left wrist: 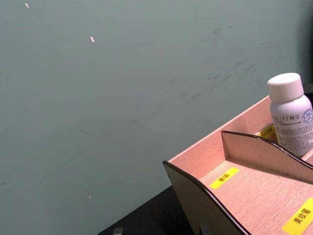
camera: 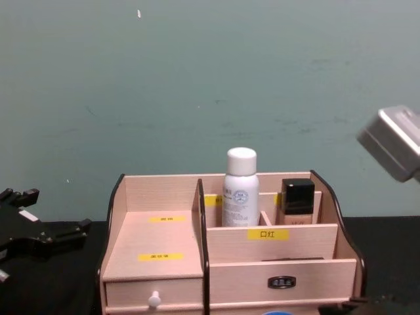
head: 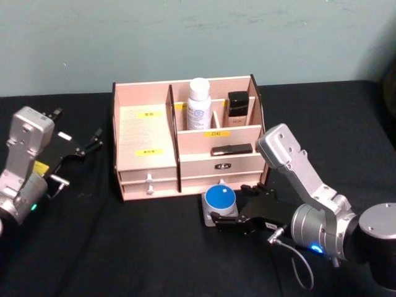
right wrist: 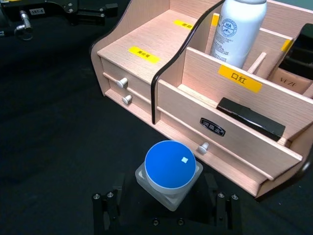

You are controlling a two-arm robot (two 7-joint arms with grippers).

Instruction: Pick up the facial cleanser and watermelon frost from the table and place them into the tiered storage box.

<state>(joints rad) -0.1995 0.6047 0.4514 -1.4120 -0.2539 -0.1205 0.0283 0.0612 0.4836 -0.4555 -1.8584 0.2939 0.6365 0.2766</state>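
Note:
A small clear jar with a blue lid (head: 220, 198) (right wrist: 170, 165), which I take for the watermelon frost, stands on the black table just in front of the tiered storage box (head: 148, 133) (right wrist: 146, 39) (camera: 164, 249). My right gripper (head: 226, 208) (right wrist: 164, 204) is open, one finger on each side of the jar. A white bottle with a blue label (head: 198, 104) (left wrist: 289, 113) (right wrist: 237, 32) (camera: 239, 187), apparently the facial cleanser, stands upright in a rear compartment. Left of the box, my left gripper (head: 79, 127) (camera: 58, 211) is open and holds nothing.
A dark-capped bottle (head: 237, 105) (camera: 296, 200) stands in the rear right compartment. A flat black stick (head: 231, 149) (right wrist: 250, 118) lies on the middle tier. Small drawers with white knobs (right wrist: 122, 82) face me. A teal wall stands close behind.

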